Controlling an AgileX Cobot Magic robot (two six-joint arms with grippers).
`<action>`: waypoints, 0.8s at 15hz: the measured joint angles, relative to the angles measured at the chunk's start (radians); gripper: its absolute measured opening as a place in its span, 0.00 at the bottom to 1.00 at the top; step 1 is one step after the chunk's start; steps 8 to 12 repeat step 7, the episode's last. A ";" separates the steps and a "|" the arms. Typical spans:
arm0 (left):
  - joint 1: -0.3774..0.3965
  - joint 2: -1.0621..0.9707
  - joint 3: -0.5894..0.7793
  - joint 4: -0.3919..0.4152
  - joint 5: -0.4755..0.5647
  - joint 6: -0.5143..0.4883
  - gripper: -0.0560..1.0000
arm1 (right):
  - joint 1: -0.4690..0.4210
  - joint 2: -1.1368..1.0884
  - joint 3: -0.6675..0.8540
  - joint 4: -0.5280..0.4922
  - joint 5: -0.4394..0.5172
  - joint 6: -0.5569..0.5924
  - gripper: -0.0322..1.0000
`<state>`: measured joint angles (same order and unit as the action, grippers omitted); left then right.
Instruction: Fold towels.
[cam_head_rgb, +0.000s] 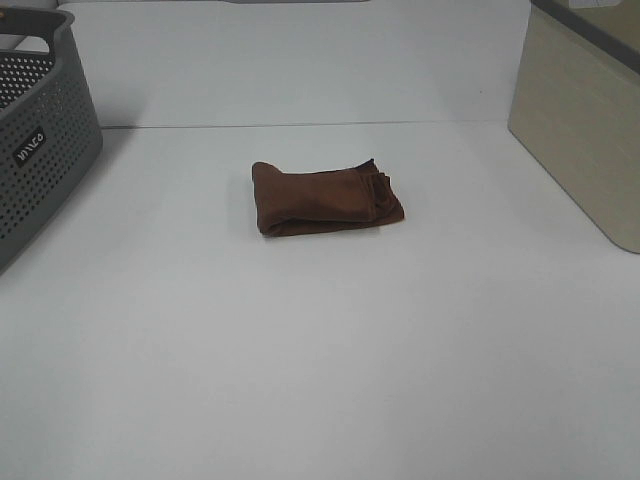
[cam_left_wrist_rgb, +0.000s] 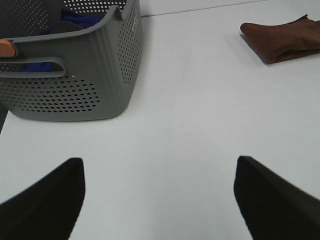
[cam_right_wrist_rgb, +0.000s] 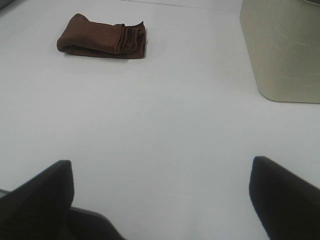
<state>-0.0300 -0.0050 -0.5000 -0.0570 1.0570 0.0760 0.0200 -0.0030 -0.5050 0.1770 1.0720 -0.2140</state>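
1. The towel (cam_head_rgb: 325, 198) lies folded into a compact, thick bundle on the white counter (cam_head_rgb: 320, 350), roughly midway between the counter's left and right edges and nearer the far edge than the near one.
2. Its rounded fold faces the left edge of the counter; its stacked, layered ends face the right edge, where several hemmed layers show one over another.
3. The towel is dark reddish-brown, and nothing touches it: both grippers are well apart from it.
4. The left gripper (cam_left_wrist_rgb: 160, 200) hovers over bare counter near the left edge, its two dark fingers (cam_left_wrist_rgb: 45, 200) spread wide with nothing between them.
5. From the left wrist view, the towel (cam_left_wrist_rgb: 282, 42) sits well beyond the gripper, across open counter.
6. The right gripper (cam_right_wrist_rgb: 162, 200) likewise stands with its fingers (cam_right_wrist_rgb: 285, 200) spread wide and empty, over bare counter on the right side.
7. From the right wrist view, the towel (cam_right_wrist_rgb: 102, 42) lies far ahead, its layered ends turned toward the beige bin (cam_right_wrist_rgb: 282, 50).
8. A grey perforated basket (cam_head_rgb: 40, 150) stands at the far left corner of the counter; the left wrist view shows something blue (cam_left_wrist_rgb: 75, 22) inside it, and an orange object (cam_left_wrist_rgb: 6, 47) at its rim.
9. The beige bin (cam_head_rgb: 585, 120) stands at the far right corner, well apart from the towel.
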 joint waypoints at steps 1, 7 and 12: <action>0.000 0.000 0.000 0.000 0.000 0.000 0.79 | 0.000 0.000 0.000 0.000 0.000 0.000 0.90; 0.000 0.000 0.000 0.000 0.000 0.000 0.79 | 0.000 0.000 0.000 0.000 0.000 0.000 0.90; 0.000 0.000 0.000 0.000 0.000 0.000 0.79 | 0.000 0.000 0.000 0.000 0.000 0.000 0.90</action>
